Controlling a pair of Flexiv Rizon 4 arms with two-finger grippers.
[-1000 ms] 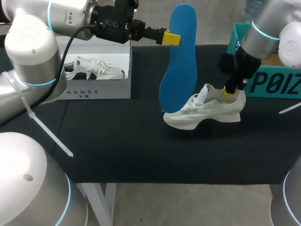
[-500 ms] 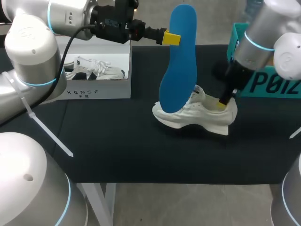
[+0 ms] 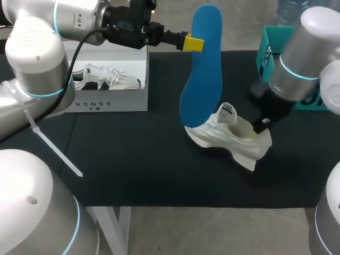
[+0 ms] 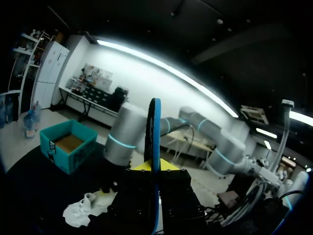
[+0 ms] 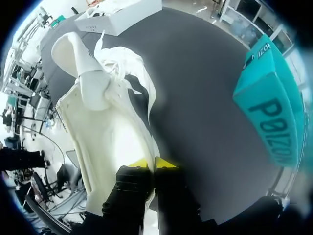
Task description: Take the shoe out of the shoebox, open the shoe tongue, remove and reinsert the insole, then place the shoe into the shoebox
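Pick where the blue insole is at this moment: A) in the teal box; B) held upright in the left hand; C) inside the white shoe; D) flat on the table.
B: the left hand is shut on the blue insole, which stands upright above the table, outside the white shoe that the right hand grips at the heel.

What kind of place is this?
Probably a robot test bench: a black table, my left gripper holding a blue insole, my right gripper gripping a white sneaker, a white shoebox nearby.
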